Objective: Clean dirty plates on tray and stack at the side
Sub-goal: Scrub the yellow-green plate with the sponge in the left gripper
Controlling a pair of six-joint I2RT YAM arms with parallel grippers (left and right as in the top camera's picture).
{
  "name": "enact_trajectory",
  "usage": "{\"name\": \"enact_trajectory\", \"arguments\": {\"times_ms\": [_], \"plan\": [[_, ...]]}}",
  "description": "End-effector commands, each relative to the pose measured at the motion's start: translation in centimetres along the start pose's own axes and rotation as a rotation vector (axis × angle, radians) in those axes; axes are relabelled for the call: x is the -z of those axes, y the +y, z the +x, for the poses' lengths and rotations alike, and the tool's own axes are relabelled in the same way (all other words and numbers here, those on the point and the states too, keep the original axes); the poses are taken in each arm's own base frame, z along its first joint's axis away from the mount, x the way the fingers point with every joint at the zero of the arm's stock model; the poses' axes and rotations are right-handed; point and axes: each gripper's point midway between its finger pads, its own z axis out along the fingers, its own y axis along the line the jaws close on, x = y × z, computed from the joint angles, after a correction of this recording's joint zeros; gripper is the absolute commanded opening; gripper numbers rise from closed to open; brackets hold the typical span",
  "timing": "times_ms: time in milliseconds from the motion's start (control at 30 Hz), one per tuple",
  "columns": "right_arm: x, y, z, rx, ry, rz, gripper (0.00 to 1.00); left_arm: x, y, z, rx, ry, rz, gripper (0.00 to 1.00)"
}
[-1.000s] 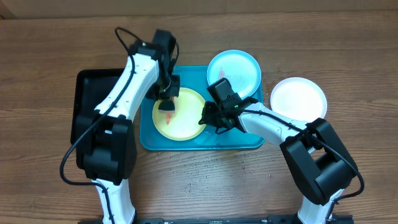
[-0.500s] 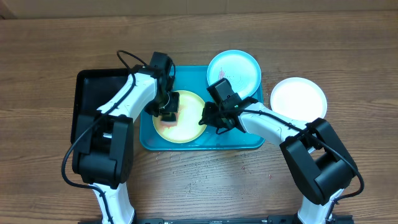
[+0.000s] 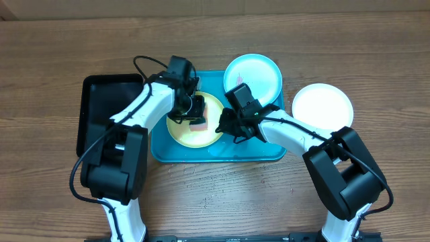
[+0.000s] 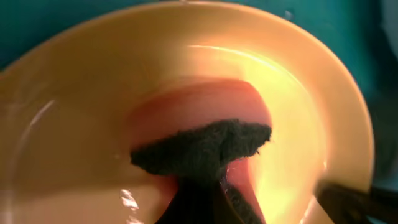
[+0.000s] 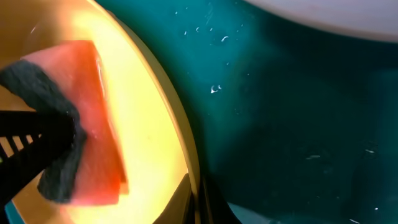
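Observation:
The yellow-green plate [image 3: 190, 136] lies on the teal-blue tray [image 3: 262, 153]. My left gripper [image 3: 195, 119] is shut on an orange sponge with a dark scouring side [image 4: 205, 146] and presses it on the plate [image 4: 81, 81]. My right gripper [image 3: 225, 128] is shut on the plate's right rim [image 5: 180, 149]; the sponge also shows in the right wrist view [image 5: 93, 124]. The pale blue-mint plate [image 3: 259, 75] with a red smear sits at the tray's back right. The white plate [image 3: 322, 106] lies on the table right of the tray.
A black tray [image 3: 97, 111] lies left of the teal tray, under my left arm. Bare wooden table [image 3: 215, 195] surrounds both trays.
My left gripper has moved the sponge to the right across the yellow-green plate, toward the right gripper. The right gripper has stayed on the rim.

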Motion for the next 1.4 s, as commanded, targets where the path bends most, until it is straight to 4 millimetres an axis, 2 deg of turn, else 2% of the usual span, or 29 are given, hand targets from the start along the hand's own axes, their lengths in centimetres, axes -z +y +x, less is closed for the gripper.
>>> {"name": "enact_trajectory", "arguments": {"times_ms": [0, 67, 233, 300, 400, 467, 533, 600, 700, 800, 867, 933, 967, 1067, 1133, 1233, 1367], "plan": [[-0.1, 0.3, 0.3, 0.009, 0.023, -0.007, 0.04, 1.2, 9.0, -0.5, 0.248, -0.105, -0.491, 0.04], [-0.1, 0.3, 0.3, 0.009, 0.022, -0.007, 0.04, 1.9, 10.3, 0.7, 0.269, -0.079, -0.573, 0.04], [-0.1, 0.4, 0.3, 0.01, 0.02, -0.01, 0.04, 2.3, 10.5, 3.6, 0.22, 0.06, -0.596, 0.04], [-0.1, 0.4, 0.3, 0.01, 0.02, -0.01, 0.04, 1.4, 8.8, 4.5, 0.101, 0.149, -0.477, 0.04], [-0.1, 0.4, 0.3, 0.01, 0.019, -0.01, 0.04, 0.2, 4.4, 6.0, -0.098, 0.259, -0.181, 0.04], [-0.1, 0.4, 0.3, 0.01, 0.019, -0.01, 0.04, 0.3, 0.2, 7.3, -0.256, 0.306, 0.092, 0.04], [-0.1, 0.4, 0.3, 0.01, 0.02, -0.01, 0.04, 1.2, -2.8, 8.5, -0.366, 0.326, 0.305, 0.04], [-0.1, 0.4, 0.3, 0.01, 0.02, -0.01, 0.04, 1.9, -4.1, 8.9, -0.39, 0.33, 0.394, 0.04], [-0.1, 0.4, 0.3, 0.01, 0.019, -0.01, 0.04, 1.9, -4.3, 8.8, -0.39, 0.322, 0.404, 0.04], [-0.1, 0.4, 0.3, 0.01, 0.02, -0.01, 0.04, 1.7, -4.5, 7.6, -0.394, 0.277, 0.396, 0.04], [-0.1, 0.4, 0.3, 0.01, 0.02, -0.01, 0.04, 1.3, -4.3, 5.9, -0.37, 0.222, 0.358, 0.04], [-0.1, 0.4, 0.3, 0.01, 0.02, -0.01, 0.04, 0.7, -3.3, 3.4, -0.304, 0.147, 0.261, 0.04], [-0.1, 0.4, 0.3, 0.01, 0.02, -0.01, 0.04, 0.3, -2.1, 1.0, -0.235, 0.071, 0.159, 0.04], [-0.1, 0.3, 0.3, 0.01, 0.022, -0.007, 0.04, 0.4, 0.4, -3.0, -0.108, -0.077, -0.021, 0.04], [-0.1, 0.3, 0.3, 0.009, 0.023, -0.006, 0.04, 1.0, 2.1, -4.9, -0.07, -0.154, -0.133, 0.04], [-0.1, 0.3, 0.3, 0.009, 0.023, -0.006, 0.04, 2.1, 5.7, -5.7, -0.047, -0.196, -0.352, 0.04], [-0.1, 0.3, 0.4, 0.009, 0.023, -0.005, 0.04, 3.7, 9.6, -3.1, 0.002, -0.115, -0.585, 0.04]]}}
